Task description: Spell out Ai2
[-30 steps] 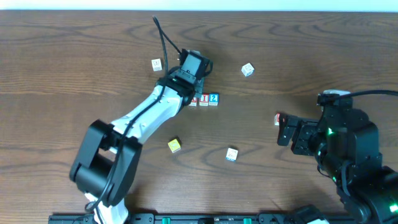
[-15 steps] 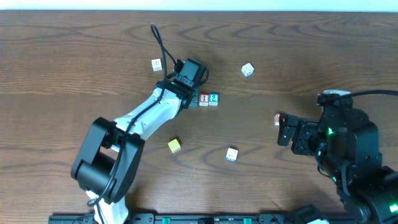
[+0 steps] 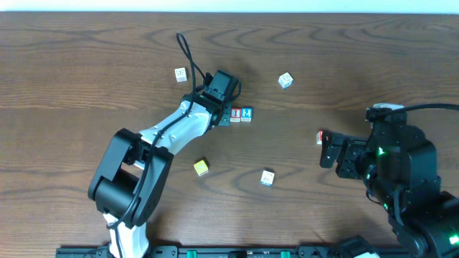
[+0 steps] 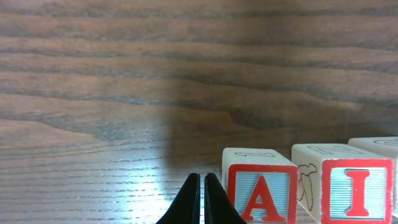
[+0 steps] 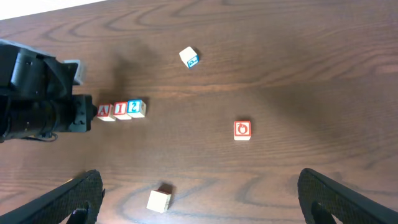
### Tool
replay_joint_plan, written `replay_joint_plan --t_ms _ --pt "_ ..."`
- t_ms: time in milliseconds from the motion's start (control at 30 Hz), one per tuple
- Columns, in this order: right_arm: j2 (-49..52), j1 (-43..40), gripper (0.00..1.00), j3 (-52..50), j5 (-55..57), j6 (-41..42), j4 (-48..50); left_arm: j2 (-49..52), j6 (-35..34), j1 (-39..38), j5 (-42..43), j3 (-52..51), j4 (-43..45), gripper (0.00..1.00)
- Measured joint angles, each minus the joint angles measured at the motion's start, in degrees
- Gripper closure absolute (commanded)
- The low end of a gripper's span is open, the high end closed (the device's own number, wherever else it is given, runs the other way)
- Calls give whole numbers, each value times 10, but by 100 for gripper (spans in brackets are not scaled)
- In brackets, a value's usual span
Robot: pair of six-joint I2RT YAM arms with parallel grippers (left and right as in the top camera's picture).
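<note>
Beside the left hand (image 4: pixel 199 200), tips pinched together on nothing, the A block (image 4: pixel 260 186), I block (image 4: pixel 348 183) and 2 block (image 3: pixel 247 113) stood in a row on the tabletop (image 4: pixel 93 93). They looked light, rigid and easily slid; opposite flat faces suited gripping. The right hand (image 5: pixel 202 202) gaped wide, empty.

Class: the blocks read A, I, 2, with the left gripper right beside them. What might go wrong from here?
The left gripper, shut, sits close beside the A block; any sideways drift on retreat might nudge it into the I block and 2 block, skewing the row. Overhead, the gripper hides the A block, so skew could go unseen.
</note>
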Motion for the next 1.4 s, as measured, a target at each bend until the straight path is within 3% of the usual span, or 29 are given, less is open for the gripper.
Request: replay_joint_plan --t_ms 900,1133,1167,1200,1233,1267,1400 --pt "0 0 1 0 0 0 0 10 -8 0 16 0 26 94" --pt "0 0 1 0 0 0 0 7 -8 27 -16 3 -23 94" --pt "0 0 1 0 0 0 0 4 -8 36 -17 5 -35 92" --pt "0 0 1 0 0 0 0 -3 -8 46 -19 9 -46 75" --pt "0 0 1 0 0 0 0 -16 -8 59 -21 16 -58 53" --pt "0 0 1 0 0 0 0 -30 -8 70 -22 24 -64 7" --pt "0 0 1 0 0 0 0 -108 -10 101 -29 64 -71 5"
